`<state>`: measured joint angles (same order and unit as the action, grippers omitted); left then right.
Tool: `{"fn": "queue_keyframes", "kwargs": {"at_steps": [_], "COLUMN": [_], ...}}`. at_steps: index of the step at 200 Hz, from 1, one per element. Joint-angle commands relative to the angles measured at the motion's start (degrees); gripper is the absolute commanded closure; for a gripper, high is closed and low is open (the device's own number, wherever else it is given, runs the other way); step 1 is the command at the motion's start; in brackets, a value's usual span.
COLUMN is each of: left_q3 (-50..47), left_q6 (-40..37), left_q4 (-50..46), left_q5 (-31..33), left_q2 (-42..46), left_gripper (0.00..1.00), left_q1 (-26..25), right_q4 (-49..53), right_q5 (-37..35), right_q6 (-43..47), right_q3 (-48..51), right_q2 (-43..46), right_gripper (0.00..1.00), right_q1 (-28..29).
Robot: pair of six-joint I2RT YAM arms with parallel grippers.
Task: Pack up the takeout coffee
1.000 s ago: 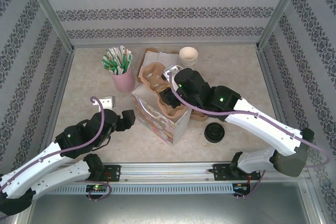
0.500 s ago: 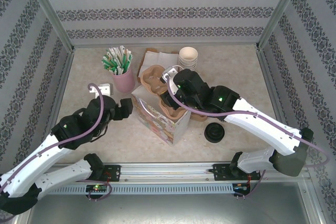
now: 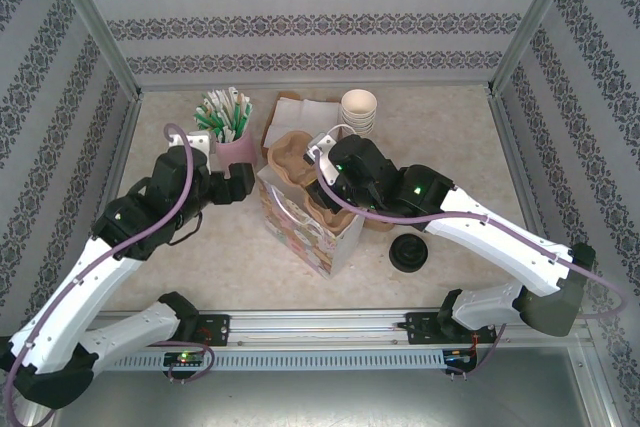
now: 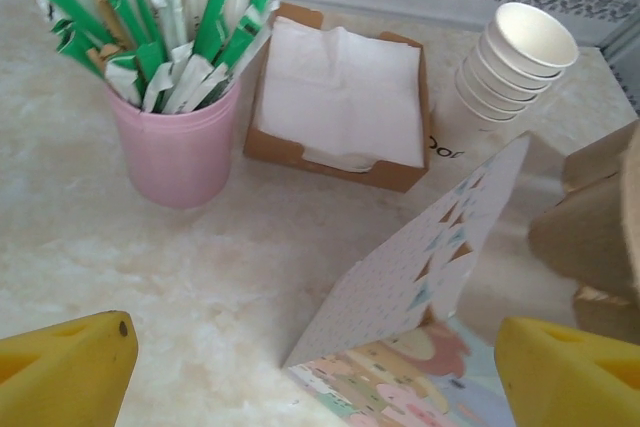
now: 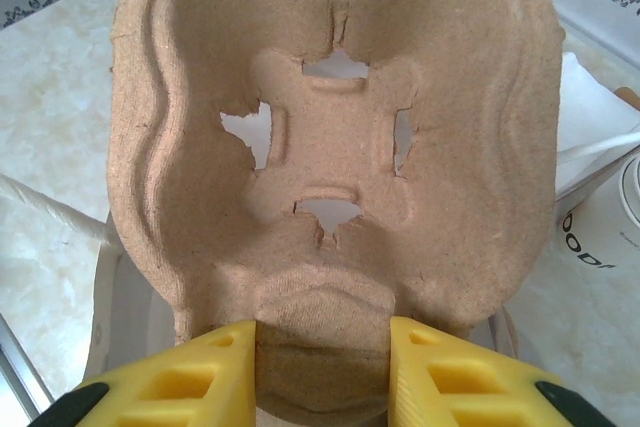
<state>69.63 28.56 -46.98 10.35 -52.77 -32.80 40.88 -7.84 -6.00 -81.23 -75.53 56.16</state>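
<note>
The takeout coffee is hidden in these views. A brown moulded-pulp cup carrier (image 5: 330, 127) hangs tilted over the mouth of a printed paper bag (image 3: 300, 222) at the table's middle. My right gripper (image 5: 322, 332) is shut on the carrier's middle, and it sits above the bag (image 3: 325, 175). My left gripper (image 3: 245, 183) hovers at the bag's upper left corner. It is open, with its yellow fingers (image 4: 70, 367) wide apart and the bag's patterned side panel (image 4: 420, 267) standing between them, untouched.
A pink cup of green-and-white sachets (image 4: 170, 107), a cardboard napkin box (image 4: 340, 97) and a stack of lidless white cups (image 4: 515, 62) line the back. A round black lid (image 3: 408, 252) lies right of the bag. Patterned walls close three sides.
My left arm has lifted and swung back toward the bag's upper left corner, its jaws widening slightly. The right gripper and carrier barely moved and the bag stayed about where it was.
</note>
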Motion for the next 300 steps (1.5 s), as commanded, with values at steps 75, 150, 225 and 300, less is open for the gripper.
{"fn": "queue_keyframes", "kwargs": {"at_steps": [75,150,225,300], "left_q3": [2.15,1.83,1.43,0.93], "left_q6": [-3.68,-4.47,-4.81,-4.65], "left_q4": [4.93,5.15,5.31,5.31], "left_q5": [-13.1,-14.08,-14.27,-16.02], "left_q2": [-5.55,-6.81,-8.17,-9.67], "left_gripper": [0.09,0.1,0.11,0.19], "left_q1": [5.67,6.25,6.52,7.36], "right_q4": [0.86,2.79,3.8,2.75], "right_q5": [1.77,1.58,0.96,0.22], "right_q6": [0.9,0.55,0.2,-0.09], "right_q3": [0.46,0.2,-0.25,-0.05], "right_q2": [-1.46,-2.75,-3.86,-3.46], "right_gripper": [0.66,0.66,0.66,0.66], "right_q1": [0.7,0.66,0.69,0.59]}}
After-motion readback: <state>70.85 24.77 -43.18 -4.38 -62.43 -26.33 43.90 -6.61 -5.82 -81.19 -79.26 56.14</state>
